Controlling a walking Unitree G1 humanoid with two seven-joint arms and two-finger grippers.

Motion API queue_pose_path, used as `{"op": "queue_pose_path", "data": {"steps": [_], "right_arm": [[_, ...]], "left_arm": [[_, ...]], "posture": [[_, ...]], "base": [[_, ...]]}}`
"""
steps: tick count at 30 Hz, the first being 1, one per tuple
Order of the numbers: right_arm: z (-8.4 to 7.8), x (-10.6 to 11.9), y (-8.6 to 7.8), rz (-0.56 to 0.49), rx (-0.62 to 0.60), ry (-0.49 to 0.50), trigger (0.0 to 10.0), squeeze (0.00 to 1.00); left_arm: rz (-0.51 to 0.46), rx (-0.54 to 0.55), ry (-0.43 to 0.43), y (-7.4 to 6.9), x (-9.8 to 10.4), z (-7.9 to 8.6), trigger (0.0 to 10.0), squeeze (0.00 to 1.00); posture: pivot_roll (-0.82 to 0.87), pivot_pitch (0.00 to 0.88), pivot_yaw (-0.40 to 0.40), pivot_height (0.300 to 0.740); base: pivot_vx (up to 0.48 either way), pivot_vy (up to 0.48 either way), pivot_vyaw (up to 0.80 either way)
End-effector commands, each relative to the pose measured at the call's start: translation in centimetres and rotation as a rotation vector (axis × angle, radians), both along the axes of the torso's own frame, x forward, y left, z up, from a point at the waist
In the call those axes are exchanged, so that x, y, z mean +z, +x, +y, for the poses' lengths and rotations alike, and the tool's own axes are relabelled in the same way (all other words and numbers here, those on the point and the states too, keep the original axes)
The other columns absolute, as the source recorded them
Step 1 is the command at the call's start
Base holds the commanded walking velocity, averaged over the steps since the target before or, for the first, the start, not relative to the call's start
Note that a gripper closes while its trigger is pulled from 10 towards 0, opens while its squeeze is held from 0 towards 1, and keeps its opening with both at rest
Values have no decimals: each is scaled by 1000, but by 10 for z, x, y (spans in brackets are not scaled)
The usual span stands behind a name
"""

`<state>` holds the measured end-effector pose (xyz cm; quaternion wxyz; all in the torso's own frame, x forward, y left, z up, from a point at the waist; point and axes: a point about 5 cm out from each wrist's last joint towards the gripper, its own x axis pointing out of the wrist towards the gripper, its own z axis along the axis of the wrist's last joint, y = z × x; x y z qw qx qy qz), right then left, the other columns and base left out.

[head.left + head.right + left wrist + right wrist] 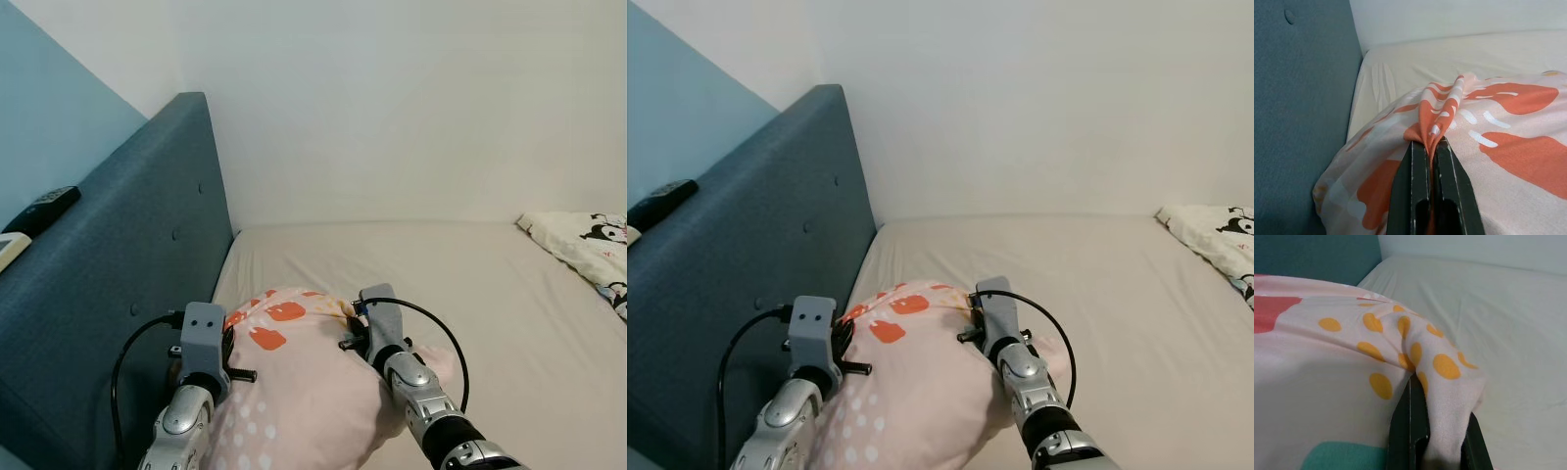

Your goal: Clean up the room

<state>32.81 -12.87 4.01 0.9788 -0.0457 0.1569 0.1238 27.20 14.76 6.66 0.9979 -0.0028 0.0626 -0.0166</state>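
You have the pillow (294, 392) pinched by both grippers, left (1431, 147) and right (1422, 382), its length spanning between them; the headboard (147, 255) lies left.

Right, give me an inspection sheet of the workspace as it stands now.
Surface: bed with a plain beige sheet, lightly creased.
Job's things: pink patterned pillow held between both arms near the headboard.
Clutter: remote control on top of the headboard; cartoon-print quilt at the bed's right edge.
Grippers: left tool shut on a fold of the pillow; right tool pinching its dotted corner.
Cables: black cable looping beside the left wrist, another at the right.
Surroundings: blue padded headboard, white wall.
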Motion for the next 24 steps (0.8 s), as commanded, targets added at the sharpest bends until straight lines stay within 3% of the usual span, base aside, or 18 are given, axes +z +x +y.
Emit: {"op": "queue_pose_path", "data": {"steps": [1,6,19,24], "right_arm": [[-9,1,0,-15,-50,26,10000,0],[-9,1,0,-15,-48,28,10000,0],[-8,2,1,-14,-47,10,10000,0],[-8,2,1,-13,-49,7,10000,0]], "left_arm": [[-46,40,19,3,9,12,10000,0],[-47,42,20,3,10,13,10000,0],[-52,56,10,4,11,14,10000,0],[-53,49,7,4,11,13,10000,0]], "posture": [[-51,0,-2,740],[-50,0,-2,740],[-50,0,-4,740],[-50,0,-3,740]], "base": [[0,0,-800],[0,0,-800],[0,0,0],[0,355,0]]}}
